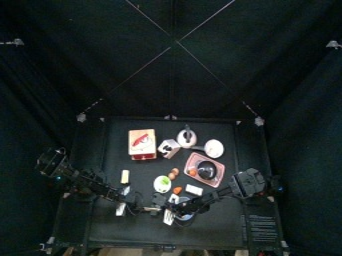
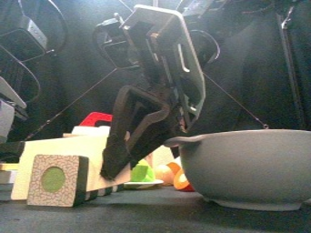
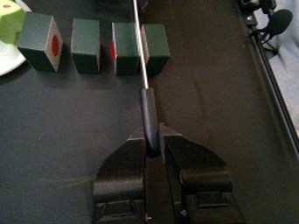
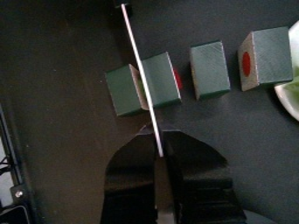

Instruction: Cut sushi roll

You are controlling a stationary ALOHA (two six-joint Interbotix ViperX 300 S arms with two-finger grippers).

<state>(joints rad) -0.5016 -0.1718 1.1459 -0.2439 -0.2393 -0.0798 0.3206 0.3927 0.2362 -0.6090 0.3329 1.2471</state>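
The sushi roll lies as several dark green blocks with red centres in a row (image 3: 103, 44); it also shows in the right wrist view (image 4: 211, 68). My left gripper (image 3: 149, 144) is shut on the black handle of a knife (image 3: 145, 105). Its thin blade (image 3: 139, 44) lies between the end block (image 3: 156, 44) and its neighbour. In the right wrist view the same kind of blade (image 4: 138, 70) runs out from between my right gripper's (image 4: 158, 153) shut jaws, across the same gap. Both arms meet at the table's front middle (image 1: 167, 203).
A grey bowl (image 2: 243, 168) stands near right in the front view. A plate with green food, with orange food beside it, is behind a cut block (image 2: 55, 179). A red and white box (image 1: 140, 142) and dishes (image 1: 207, 168) stand further back.
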